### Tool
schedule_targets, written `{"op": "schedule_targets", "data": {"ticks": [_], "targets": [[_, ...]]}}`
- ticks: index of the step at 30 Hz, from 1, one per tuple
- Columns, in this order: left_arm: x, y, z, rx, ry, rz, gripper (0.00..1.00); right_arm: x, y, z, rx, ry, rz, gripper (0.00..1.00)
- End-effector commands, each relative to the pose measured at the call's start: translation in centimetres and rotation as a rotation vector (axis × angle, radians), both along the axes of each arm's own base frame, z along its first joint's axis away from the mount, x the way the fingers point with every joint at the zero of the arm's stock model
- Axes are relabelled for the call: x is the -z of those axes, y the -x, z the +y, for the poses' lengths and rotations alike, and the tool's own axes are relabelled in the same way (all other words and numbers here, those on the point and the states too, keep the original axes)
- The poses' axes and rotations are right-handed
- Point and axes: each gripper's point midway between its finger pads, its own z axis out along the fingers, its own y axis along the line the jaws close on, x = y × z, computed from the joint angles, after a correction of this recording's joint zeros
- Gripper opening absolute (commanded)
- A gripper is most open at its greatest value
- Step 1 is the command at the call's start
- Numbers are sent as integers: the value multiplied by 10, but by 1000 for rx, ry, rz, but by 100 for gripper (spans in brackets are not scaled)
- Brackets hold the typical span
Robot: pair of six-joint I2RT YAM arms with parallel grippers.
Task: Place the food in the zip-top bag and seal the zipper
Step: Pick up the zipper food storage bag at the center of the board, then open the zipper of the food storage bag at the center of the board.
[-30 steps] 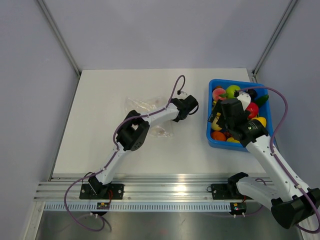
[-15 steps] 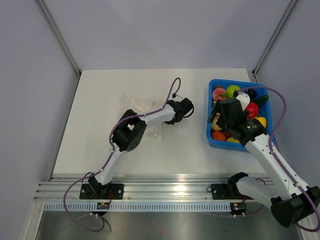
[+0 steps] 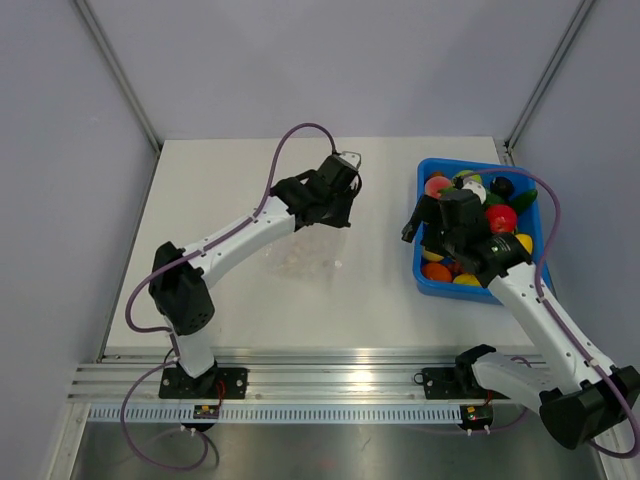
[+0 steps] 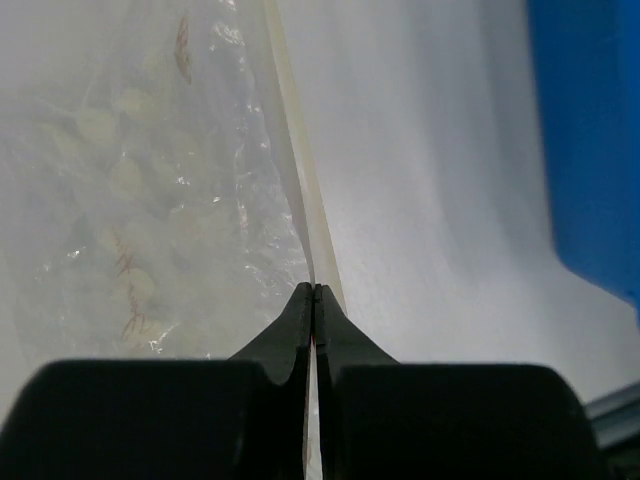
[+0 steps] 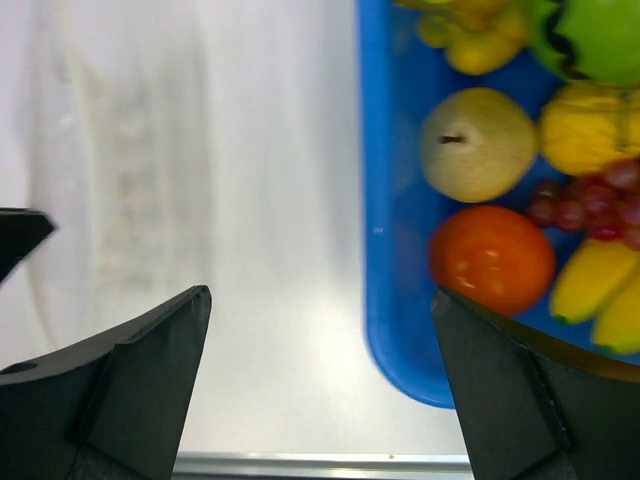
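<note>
The clear zip-top bag (image 3: 300, 252) hangs crumpled down to the table, left of centre. My left gripper (image 3: 331, 214) is shut on its zipper (image 4: 298, 170), a pale strip running away from the fingertips in the left wrist view. The bag's crinkly film (image 4: 150, 200) lies to the left of my left gripper (image 4: 314, 288). The food (image 3: 478, 215) fills the blue bin (image 3: 420, 275). My right gripper (image 3: 417, 228) is open and empty over the bin's left wall. In the right wrist view, my right gripper (image 5: 320, 295) shows a pale pear (image 5: 478, 143) and an orange fruit (image 5: 492, 258).
In the right wrist view, the bin (image 5: 395, 300) also holds purple grapes (image 5: 590, 200), a banana (image 5: 600, 290), a yellow fruit (image 5: 590, 125) and a green one (image 5: 600, 35). The bin (image 4: 590, 150) shows to the right in the left wrist view. A metal rail (image 3: 330, 382) runs along the near edge.
My left arm has risen and swung back and left, pulling the bag's edge up with it. My right gripper has moved left, from over the food to the bin's left wall.
</note>
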Motion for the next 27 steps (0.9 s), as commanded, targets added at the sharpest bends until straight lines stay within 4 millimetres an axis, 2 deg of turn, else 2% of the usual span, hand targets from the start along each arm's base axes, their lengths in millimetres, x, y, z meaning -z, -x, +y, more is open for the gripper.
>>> {"op": "schedule_targets", "data": {"ticks": [1,2,3,4,7,12,14,17,22,27], "targets": [[-17,15,-26,147,181,49,0,-39,-24,60,-153,-240,-94,99],[-15,23,-32,189,226,86,0,-39,-28,66,-160,-267,-95,99],[-22,22,-33,197,263,77,0,-40,-30,75,-167,-305,-96,99],[-23,24,-35,203,285,90,0,-43,-37,82,-173,-328,-109,99],[-28,29,-37,230,340,114,0,-42,-45,101,-197,-373,-95,99],[-35,33,-34,236,370,118,0,-29,-55,112,-153,-407,-43,91],[-39,34,-33,236,395,136,0,-28,-55,126,-177,-441,-50,90],[-46,34,-31,223,430,155,0,-19,-56,135,-170,-454,-28,87],[-54,33,-25,199,445,150,0,-17,-56,129,-118,-450,-50,83],[-50,31,-19,165,446,194,0,-15,-52,119,-66,-455,-63,79]]}}
